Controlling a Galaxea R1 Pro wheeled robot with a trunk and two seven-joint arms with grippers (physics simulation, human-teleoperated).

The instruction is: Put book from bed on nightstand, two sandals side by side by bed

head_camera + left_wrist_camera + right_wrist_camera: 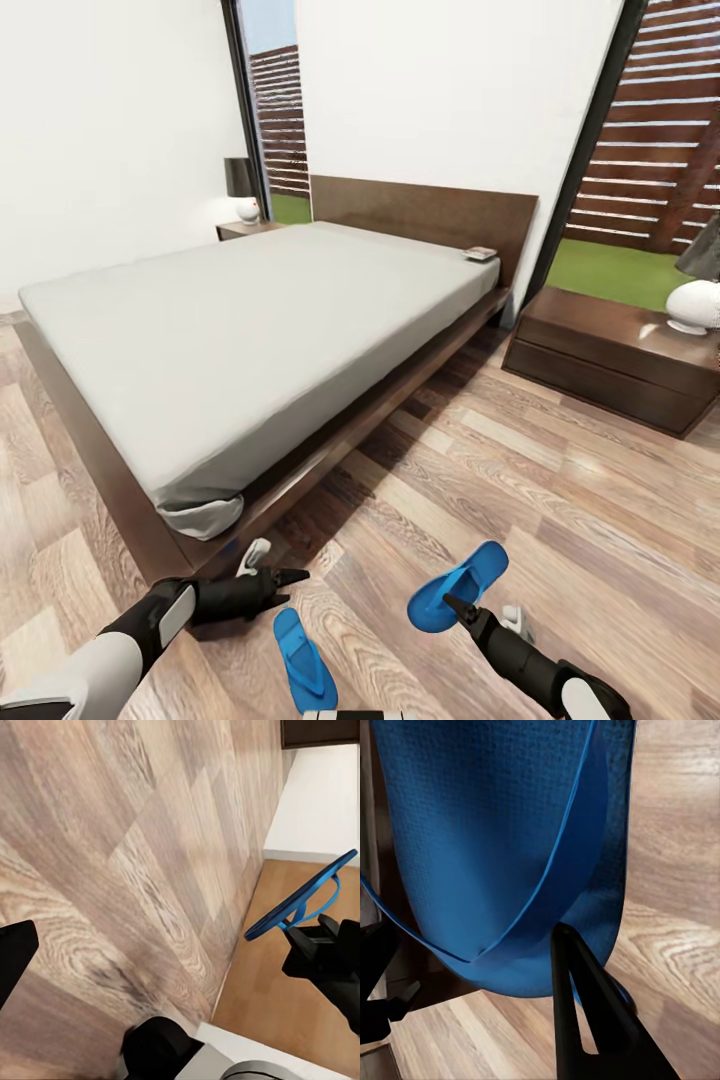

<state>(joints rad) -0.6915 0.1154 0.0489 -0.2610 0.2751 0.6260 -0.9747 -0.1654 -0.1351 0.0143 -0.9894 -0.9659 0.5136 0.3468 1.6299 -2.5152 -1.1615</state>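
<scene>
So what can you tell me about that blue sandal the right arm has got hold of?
The sandal is a bright blue flip-flop with a flat, finely textured sole and thin blue thong straps meeting at a toe post. It looks like foam or rubber. The right gripper has it by the strap with dark fingers, holding it tilted above the wood floor, apart from the other sandal lying flat nearby.

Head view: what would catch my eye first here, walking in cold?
The big bed with its bare grey mattress takes up the left and middle. Near the bottom, the right hand lifts a bright blue sandal, while the second sandal lies on the wood floor beside it.
</scene>
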